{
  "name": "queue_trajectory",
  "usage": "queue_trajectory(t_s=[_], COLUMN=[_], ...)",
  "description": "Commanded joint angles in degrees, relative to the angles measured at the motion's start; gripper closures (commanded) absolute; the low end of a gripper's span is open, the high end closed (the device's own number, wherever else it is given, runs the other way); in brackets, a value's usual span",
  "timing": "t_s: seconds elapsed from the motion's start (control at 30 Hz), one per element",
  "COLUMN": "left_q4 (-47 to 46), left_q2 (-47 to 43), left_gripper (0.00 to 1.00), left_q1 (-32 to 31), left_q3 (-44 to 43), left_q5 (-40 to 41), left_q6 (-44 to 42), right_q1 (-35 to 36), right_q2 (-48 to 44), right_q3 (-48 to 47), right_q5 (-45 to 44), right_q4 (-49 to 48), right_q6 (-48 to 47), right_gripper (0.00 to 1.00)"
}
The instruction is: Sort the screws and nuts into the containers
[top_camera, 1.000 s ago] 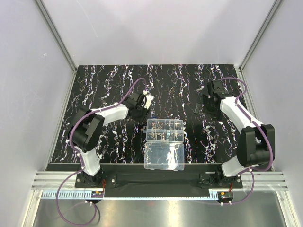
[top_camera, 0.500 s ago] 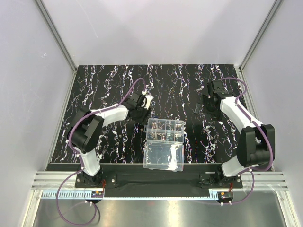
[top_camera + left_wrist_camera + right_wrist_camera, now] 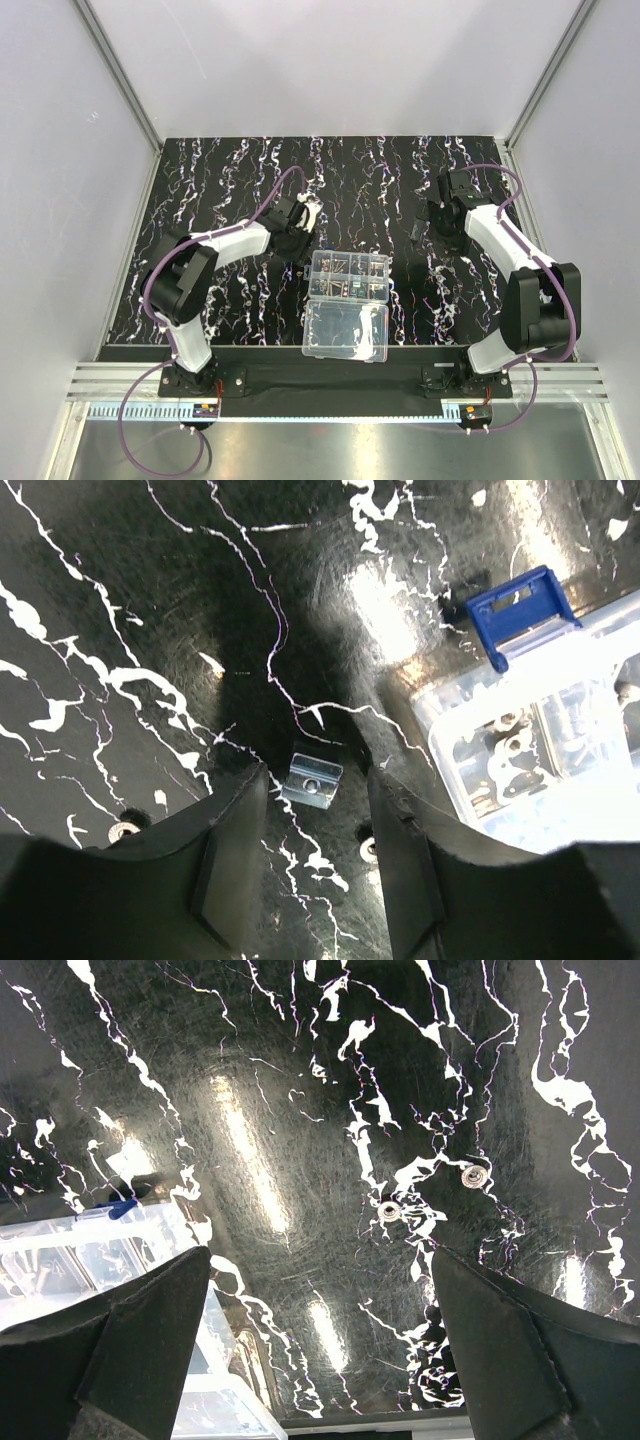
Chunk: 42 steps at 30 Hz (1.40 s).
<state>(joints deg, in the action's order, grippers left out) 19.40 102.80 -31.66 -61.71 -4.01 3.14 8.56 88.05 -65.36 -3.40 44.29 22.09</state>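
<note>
Pick step: square nut [image 3: 312, 781] at lower centre, between parted jaws of left gripper [image 3: 316, 792]; needs closing next (right gripper [image 3: 320, 1265] agape).

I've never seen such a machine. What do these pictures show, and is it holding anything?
These are two robot arms bolted at a table's near edge. One picture looks down from above; the other two come from cameras on each wrist. On the black white-streaked mat stands a clear plastic organizer box, lid open. The left gripper straddles a small square silvery nut on the mat, jaws apart, not gripping. The right gripper hangs wide open above two round silvery bits, holding nothing.
</note>
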Motion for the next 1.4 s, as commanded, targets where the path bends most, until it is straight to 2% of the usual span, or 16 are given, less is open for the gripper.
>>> queue_trajectory(t_s=[0.0, 0.4, 0.57, 0.7, 0.8, 0.9, 1.1, 1.2, 1.37], left_q4=[4.86, 3.46, 2.48, 2.84, 2.92, 2.4, 1.08, 0.82, -1.11], left_q2=[-0.59, 0.21, -7.95, -15.25, -17.9, -16.41, -7.9, -4.2, -2.0], left_gripper=[0.52, 0.8, 0.83, 0.84, 0.84, 0.84, 0.84, 0.85, 0.85], left_q1=[0.11, 0.02, -0.07, -1.38, -6.38, -15.85, -27.91, -30.82, -31.89], left_q3=[0.72, 0.36, -0.51, -2.88, -5.6, -8.41, -13.07, -13.78, -11.68], left_q5=[-0.03, 2.51, 10.59, 10.69, 10.69, 10.16, 10.42, 12.45, 15.08], left_q6=[0.29, 1.07, 4.94, 9.33, 11.01, 12.15, 13.74, 14.96, 18.04], right_q1=[-0.12, -0.12, -0.12, -0.12, -0.21, -0.21, -0.12, -0.21, -0.12], right_q2=[-0.16, -0.16, -0.51, -1.3, -2.79, -5.25, -10.08, -12.19, -14.83], right_q3=[-2.22, -2.22, -2.23, -1.87, -1.08, 0.23, 3.92, 4.98, 6.39], right_q5=[0.76, 0.76, 0.33, -1.34, -2.84, -3.98, -4.25, -3.81, -4.42], right_q4=[0.18, 0.18, -0.35, -0.79, -0.96, -1.14, -2.8, -3.33, -2.81], right_q6=[-0.47, -0.47, 0.5, 2.52, 4.01, 5.07, 5.95, 5.86, 4.98], right_gripper=[0.0, 0.0, 0.0, 0.01, 0.0, 0.0, 0.0, 0.0, 0.0])
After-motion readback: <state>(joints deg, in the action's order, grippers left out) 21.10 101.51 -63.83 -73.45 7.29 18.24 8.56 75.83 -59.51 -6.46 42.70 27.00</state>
